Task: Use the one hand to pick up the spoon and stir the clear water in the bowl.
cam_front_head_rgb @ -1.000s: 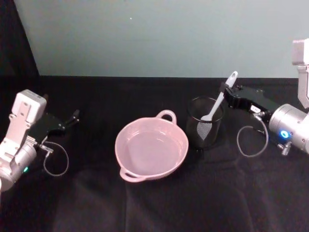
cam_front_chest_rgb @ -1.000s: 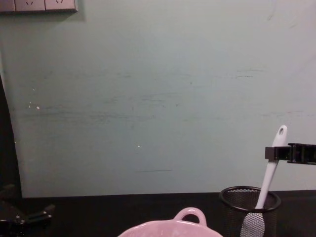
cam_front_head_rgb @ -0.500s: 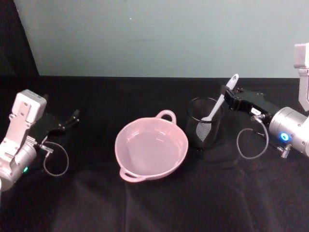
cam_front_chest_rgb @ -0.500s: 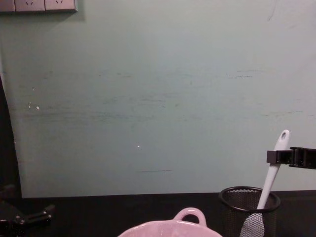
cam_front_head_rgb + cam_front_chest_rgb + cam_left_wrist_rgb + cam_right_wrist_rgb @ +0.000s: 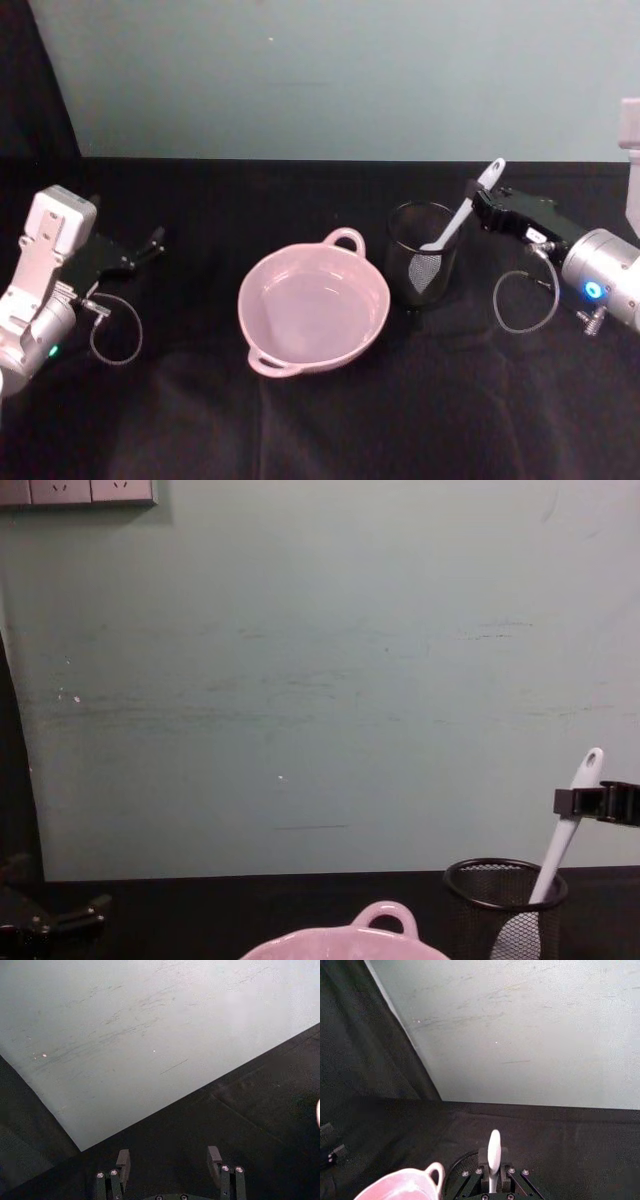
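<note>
Backdrop: pale green wall (image 5: pixel 330 80) behind a table (image 5: pixel 330 420) draped in black cloth; wall sockets (image 5: pixel 78 491) at the upper left of the chest view.
Bowl (image 5: pixel 314 311): pale pink, glossy, near the table's middle; loop handle (image 5: pixel 345 240) on the far rim, a second small handle on the near rim; clear water inside; standing just left of the mesh cup, a narrow gap between them.
Mesh cup (image 5: pixel 424 253): black wire mesh, upright, right of the bowl.
Spoon (image 5: pixel 466 211): white, slim, leaning toward the robot's right; blade down inside the mesh cup, handle end with its hole poking up past the cup's rim and above the right end effector.
Right end effector (image 5: pixel 484 204): black, on a silver wrist with a blue glowing ring (image 5: pixel 594 291); reaching in from the right at the height of the spoon's upper handle; fingers (image 5: pixel 483 1160) closed against the handle from both sides, clamped on it just below the hole; in the chest view (image 5: pixel 570 801) seen crossing the handle above the cup.
Left end effector (image 5: pixel 155 240): parked at the table's left edge, well apart from the bowl; fingers (image 5: pixel 123 1161) spread apart, nothing between them.
Cables: thin loop (image 5: pixel 118 340) by the left wrist, another (image 5: pixel 525 300) by the right wrist.
</note>
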You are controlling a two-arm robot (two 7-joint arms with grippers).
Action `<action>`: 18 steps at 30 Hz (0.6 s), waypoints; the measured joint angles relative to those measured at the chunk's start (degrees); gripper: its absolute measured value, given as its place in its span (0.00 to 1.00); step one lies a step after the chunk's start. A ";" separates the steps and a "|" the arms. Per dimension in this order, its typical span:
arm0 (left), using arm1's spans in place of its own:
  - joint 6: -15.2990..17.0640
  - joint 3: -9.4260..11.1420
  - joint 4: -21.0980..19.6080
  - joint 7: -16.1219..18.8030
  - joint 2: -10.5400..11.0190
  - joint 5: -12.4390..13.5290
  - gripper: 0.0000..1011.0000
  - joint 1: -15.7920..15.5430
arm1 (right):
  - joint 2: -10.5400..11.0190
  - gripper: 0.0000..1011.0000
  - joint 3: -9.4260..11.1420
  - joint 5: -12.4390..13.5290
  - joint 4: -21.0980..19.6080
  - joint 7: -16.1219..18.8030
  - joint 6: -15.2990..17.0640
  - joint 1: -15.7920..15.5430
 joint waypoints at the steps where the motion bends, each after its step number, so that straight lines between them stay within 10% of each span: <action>1: 0.00 0.00 0.00 0.00 0.00 0.00 1.00 0.00 | -0.14 0.12 0.16 0.12 -0.02 -0.03 -0.29 -0.19; 18: 0.00 0.00 0.00 0.00 0.00 0.00 1.00 0.00 | -0.85 0.12 0.79 3.50 0.90 0.23 -1.20 -0.89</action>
